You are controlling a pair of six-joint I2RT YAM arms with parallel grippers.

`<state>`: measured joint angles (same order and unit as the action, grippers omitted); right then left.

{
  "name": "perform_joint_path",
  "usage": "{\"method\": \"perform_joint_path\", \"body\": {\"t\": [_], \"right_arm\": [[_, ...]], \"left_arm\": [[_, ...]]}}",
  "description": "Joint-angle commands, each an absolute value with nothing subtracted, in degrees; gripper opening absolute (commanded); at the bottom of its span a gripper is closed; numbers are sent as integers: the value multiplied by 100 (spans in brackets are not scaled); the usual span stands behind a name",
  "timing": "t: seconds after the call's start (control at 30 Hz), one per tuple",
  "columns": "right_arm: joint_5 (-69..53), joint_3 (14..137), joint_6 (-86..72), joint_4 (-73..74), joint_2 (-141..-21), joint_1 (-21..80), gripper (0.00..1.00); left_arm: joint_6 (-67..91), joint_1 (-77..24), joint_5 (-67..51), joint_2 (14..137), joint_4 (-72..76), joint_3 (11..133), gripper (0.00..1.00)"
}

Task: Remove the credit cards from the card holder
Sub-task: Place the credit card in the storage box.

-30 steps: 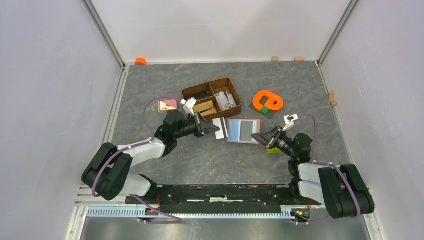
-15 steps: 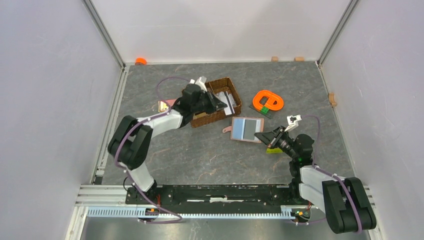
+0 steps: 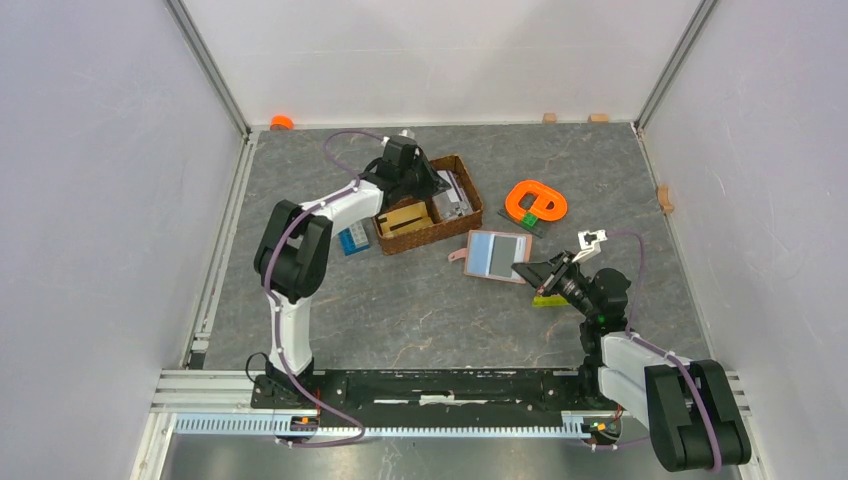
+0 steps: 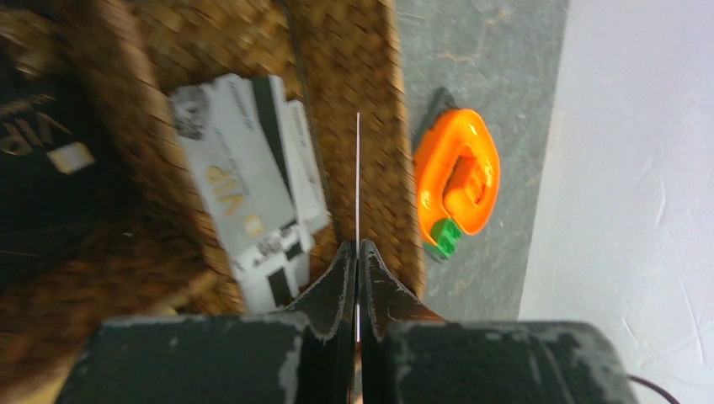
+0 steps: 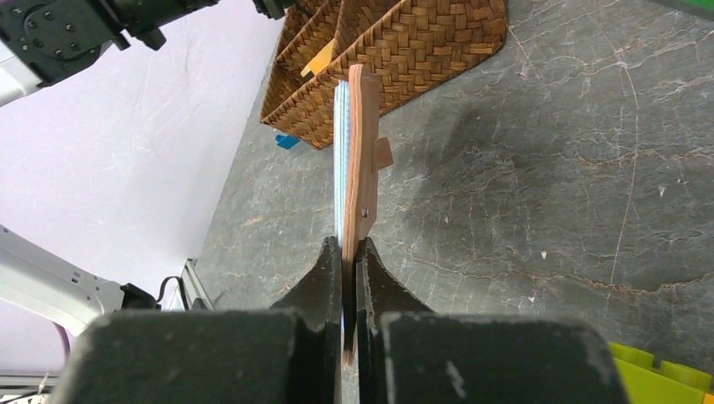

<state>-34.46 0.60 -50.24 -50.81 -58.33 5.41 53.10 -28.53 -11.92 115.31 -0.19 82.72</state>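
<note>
My right gripper (image 3: 527,270) (image 5: 351,252) is shut on the edge of the reddish-brown card holder (image 3: 495,256) (image 5: 362,160) and holds it above the table; its pale sleeves face up in the top view. My left gripper (image 3: 432,186) (image 4: 357,252) is shut on one thin credit card (image 4: 358,177), seen edge-on as a white line, over the right part of the woven basket (image 3: 395,229) (image 4: 354,67). Other credit cards (image 4: 244,177) (image 3: 452,200), grey-white with print, lie in the basket's compartment just left of the held card.
An orange clamp-like piece (image 3: 536,201) (image 4: 456,172) lies right of the basket. A small blue block (image 3: 351,240) sits left of the basket. A yellow-green block (image 3: 548,299) lies under my right wrist. The basket (image 5: 396,50) stands beyond the card holder.
My left gripper has carried a card from beside the card holder to over the basket. The right gripper kept hold of the card holder, barely shifting.
</note>
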Motion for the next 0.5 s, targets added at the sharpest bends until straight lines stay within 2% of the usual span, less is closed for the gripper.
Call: {"method": "perform_joint_path", "body": {"t": [0.0, 0.23, 0.47], "right_arm": [[-3439, 28, -5049, -5326, -5757, 484, 0], [-3456, 29, -5065, -5375, -5806, 470, 0], [-3495, 29, -5108, -5458, -5861, 461, 0]], "left_arm": [[5286, -2609, -1006, 11863, -386, 8745, 2], [5133, -2278, -1458, 12515, -698, 9334, 4], [5139, -2233, -2026, 12477, -832, 9518, 35]]}}
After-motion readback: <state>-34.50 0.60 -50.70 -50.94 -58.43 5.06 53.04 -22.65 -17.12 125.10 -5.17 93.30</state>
